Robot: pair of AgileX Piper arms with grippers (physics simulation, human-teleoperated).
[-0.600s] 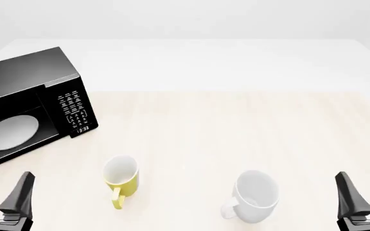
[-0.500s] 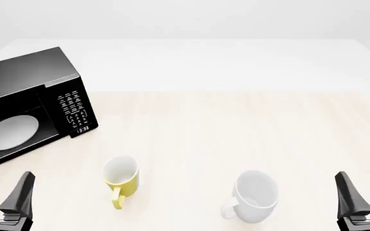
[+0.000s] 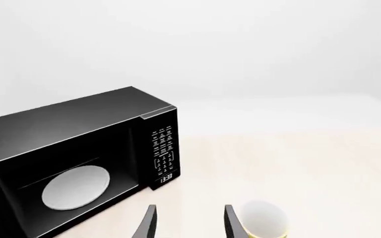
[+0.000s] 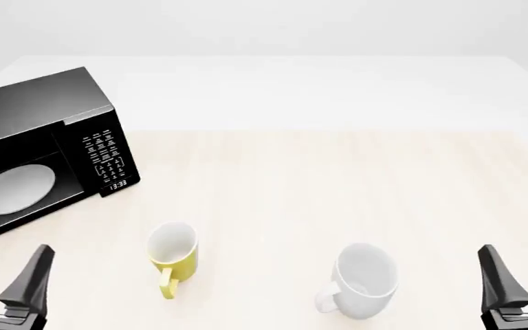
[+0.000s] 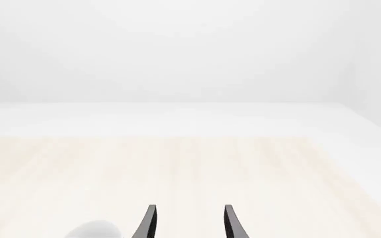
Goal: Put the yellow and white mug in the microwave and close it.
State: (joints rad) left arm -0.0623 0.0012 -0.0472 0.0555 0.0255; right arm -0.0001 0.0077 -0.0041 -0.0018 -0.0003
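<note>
Standing upright near the table's [image 4: 356,179] near edge, right of the open-fronted microwave [image 4: 39,148], the yellow and white mug [image 4: 173,256] is risking confusion with the white mug [image 4: 365,278], while both pincers, left [image 4: 3,278] and right [image 4: 521,278], are waiting spread, holding nothing.

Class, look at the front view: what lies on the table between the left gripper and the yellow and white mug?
Nothing: between the left gripper and the yellow and white mug the front view shows only bare table.

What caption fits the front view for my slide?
Open microwave at left, yellow mug and white mug in front, both grippers open and empty.
</note>
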